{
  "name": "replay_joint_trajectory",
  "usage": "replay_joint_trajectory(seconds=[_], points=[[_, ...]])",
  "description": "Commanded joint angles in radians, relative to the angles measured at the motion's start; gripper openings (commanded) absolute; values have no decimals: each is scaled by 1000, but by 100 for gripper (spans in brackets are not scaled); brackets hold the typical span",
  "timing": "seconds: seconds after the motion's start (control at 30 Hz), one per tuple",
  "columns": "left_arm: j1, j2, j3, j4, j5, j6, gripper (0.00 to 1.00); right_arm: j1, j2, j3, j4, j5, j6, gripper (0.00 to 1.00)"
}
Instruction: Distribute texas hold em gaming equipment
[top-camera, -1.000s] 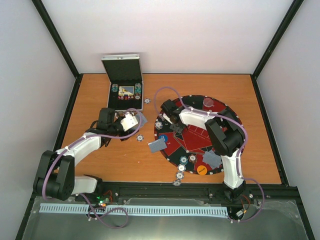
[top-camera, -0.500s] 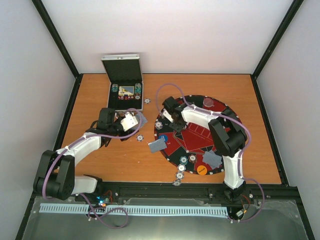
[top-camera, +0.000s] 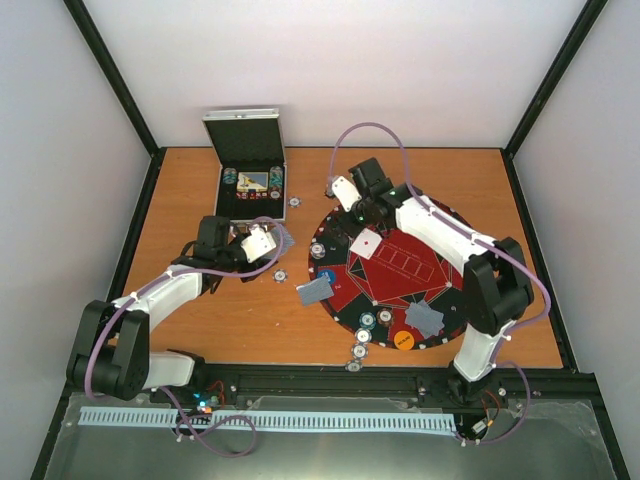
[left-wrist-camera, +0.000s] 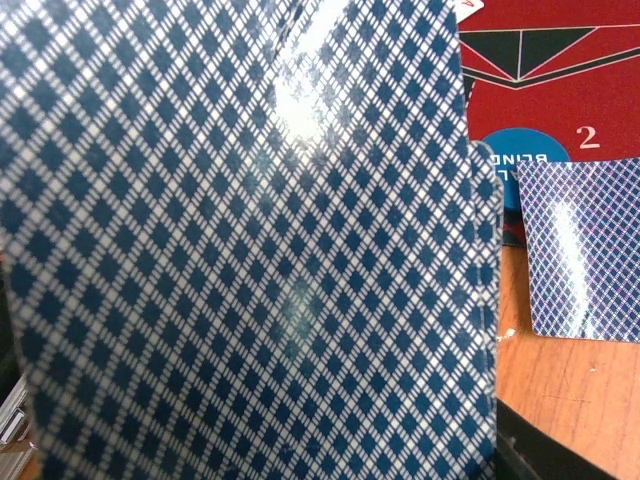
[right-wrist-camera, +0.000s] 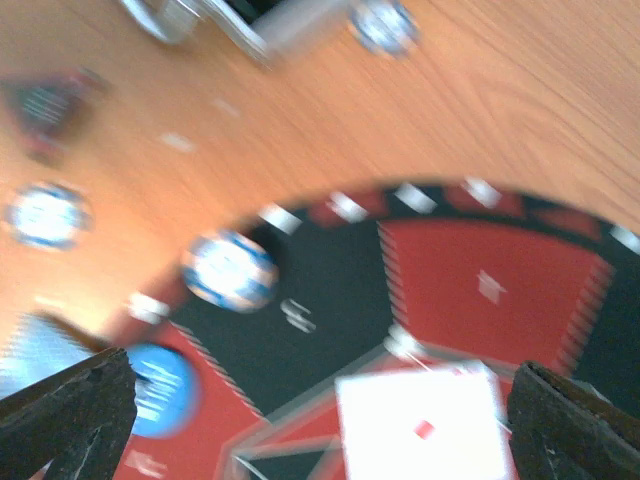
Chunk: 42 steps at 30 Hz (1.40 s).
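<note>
- The left tool hangs over the counter, well off the mat at its 9 o'clock. It is clamped on a deck, whose patterned backs fill the left wrist view.
- The right tool hangs over the mat's 11 o'clock rim. Its fingers stand wide apart with nothing between them.
- One card lies face-up on the mat at about 10 o'clock from centre, white with a red pip, just below the right tool.
- Face-down cards lie at the mat's 9 o'clock rim and near 5 o'clock.
- The blue disc sits at 9 o'clock and the orange disc at 6 o'clock.
- Chips cluster around 7 o'clock, some on the mat and some off its rim. Others lie loose on the counter between the mat and the open case, which stands at the counter's 11 o'clock.
- Judgement: the step in hand is dealing, with hole cards and discs placed and a first face-up card down. The row of boxes mid-mat looks mostly unfilled.
- Next, the right tool would need to swing toward 9 o'clock to meet the deck and pinch only the top card by an edge. It would then carry that card to a spot beside the face-up one. Taking two cards at once is the likely slip.
</note>
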Motion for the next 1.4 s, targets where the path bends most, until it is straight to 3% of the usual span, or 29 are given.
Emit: replay_joint_trajectory(seconds=[0.0, 0.1, 0.23, 0.33, 0.63, 0.83, 0.97, 1.1, 1.37], points=[[-1, -4, 15, 22, 17, 7, 54, 1, -62, -41, 226, -594, 95, 99], [-1, -4, 15, 21, 19, 7, 54, 1, -7, -40, 414, -816, 264, 92], [-1, -9, 12, 19, 19, 8, 54, 1, 162, 99, 339, -888, 346, 70], [-1, -9, 12, 20, 20, 13, 54, 3, 212, 109, 361, -950, 372, 65], [-1, 2, 20, 16, 20, 15, 54, 18, 228, 89, 370, -965, 343, 63], [-1, 12, 28, 15, 20, 17, 54, 30, 246, 100, 351, -932, 335, 51], [-1, 14, 28, 16, 22, 17, 54, 31, 249, 114, 336, -938, 321, 37], [-1, 16, 27, 20, 22, 17, 54, 36, 268, 134, 307, -939, 302, 35], [-1, 17, 26, 21, 22, 17, 54, 40, 274, 152, 292, -947, 296, 15]])
